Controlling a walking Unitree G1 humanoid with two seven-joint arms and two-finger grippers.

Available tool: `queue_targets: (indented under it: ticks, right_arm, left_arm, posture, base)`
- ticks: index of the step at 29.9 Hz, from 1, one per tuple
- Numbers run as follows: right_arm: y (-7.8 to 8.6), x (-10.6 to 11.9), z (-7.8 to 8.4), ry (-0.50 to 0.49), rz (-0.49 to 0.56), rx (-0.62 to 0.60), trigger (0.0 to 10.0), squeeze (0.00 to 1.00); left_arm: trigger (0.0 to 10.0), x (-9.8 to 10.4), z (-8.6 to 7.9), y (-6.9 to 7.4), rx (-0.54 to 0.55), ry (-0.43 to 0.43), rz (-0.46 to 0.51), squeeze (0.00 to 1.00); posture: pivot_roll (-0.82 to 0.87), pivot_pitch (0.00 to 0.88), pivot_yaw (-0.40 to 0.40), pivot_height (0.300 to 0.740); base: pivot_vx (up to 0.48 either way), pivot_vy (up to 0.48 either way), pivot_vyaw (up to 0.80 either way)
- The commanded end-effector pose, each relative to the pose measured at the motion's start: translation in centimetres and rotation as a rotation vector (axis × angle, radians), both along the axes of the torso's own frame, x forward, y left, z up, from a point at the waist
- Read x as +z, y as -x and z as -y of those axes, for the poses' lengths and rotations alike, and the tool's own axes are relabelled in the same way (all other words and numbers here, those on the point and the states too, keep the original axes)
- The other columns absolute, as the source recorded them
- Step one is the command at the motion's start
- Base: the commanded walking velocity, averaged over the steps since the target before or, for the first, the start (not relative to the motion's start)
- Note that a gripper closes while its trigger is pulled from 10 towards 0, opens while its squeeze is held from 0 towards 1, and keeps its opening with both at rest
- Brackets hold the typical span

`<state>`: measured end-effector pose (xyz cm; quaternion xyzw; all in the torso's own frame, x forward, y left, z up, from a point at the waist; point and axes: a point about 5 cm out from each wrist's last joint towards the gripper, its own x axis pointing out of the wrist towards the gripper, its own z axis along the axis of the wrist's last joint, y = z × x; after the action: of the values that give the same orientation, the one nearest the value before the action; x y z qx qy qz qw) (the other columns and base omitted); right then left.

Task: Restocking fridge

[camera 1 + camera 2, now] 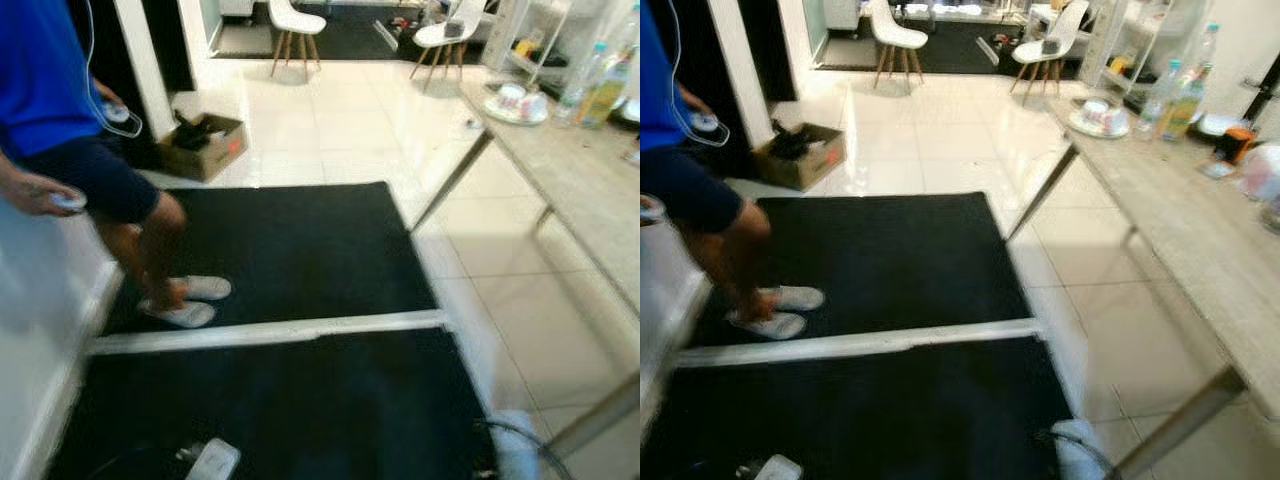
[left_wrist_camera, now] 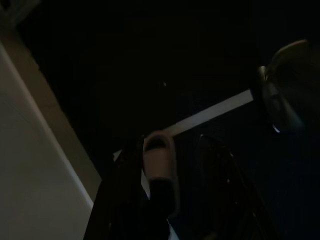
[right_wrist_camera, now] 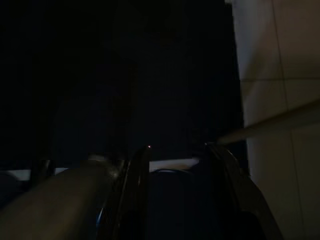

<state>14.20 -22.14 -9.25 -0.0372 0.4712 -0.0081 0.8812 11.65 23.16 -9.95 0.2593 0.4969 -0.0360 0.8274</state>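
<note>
Black floor mats (image 1: 290,250) cover the pale tiles of a home kitchen as we stand mid-room, both arms moving. Our left gripper (image 2: 165,195) and right gripper (image 3: 175,190) point down at the dark mat; in each wrist view the two black fingers stand apart with nothing between them, so both are empty and parted.

Ahead of the left gripper, a person (image 1: 70,130) in blue stands on the mat in white slippers (image 1: 185,300). Off beyond the right gripper runs a long counter (image 1: 1180,220) carrying bottles (image 1: 1175,100) (the likely stock, we judge). No fridge can be made out.

We judge the risks as these: walking on could bring us into the person's legs, or a foot could catch the raised pale strip (image 1: 270,332) between the mats.
</note>
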Motion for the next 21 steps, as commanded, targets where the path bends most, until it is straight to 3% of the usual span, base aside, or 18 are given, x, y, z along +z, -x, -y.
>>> queue_targets:
  ticks: [1, 21]
  right_arm:
    - [-0.01, 0.21, 0.94, 0.017, 0.006, -0.024, 10.0, 0.0]
    - [0.04, 0.19, 0.97, 0.018, 0.003, -0.025, 10.0, 0.0]
  left_arm:
    - [10.0, 0.0, 0.39, -0.3, -0.019, 0.007, 0.004, 0.04]
    - [10.0, 0.01, 0.38, -0.32, -0.021, 0.007, 0.004, 0.04]
  posture:
    - [0.0, 0.0, -0.067, 0.74]
    - [0.0, 0.0, -0.066, 0.74]
  base:
    - [0.27, 0.0, -0.44]
    - [0.27, 0.0, -0.43]
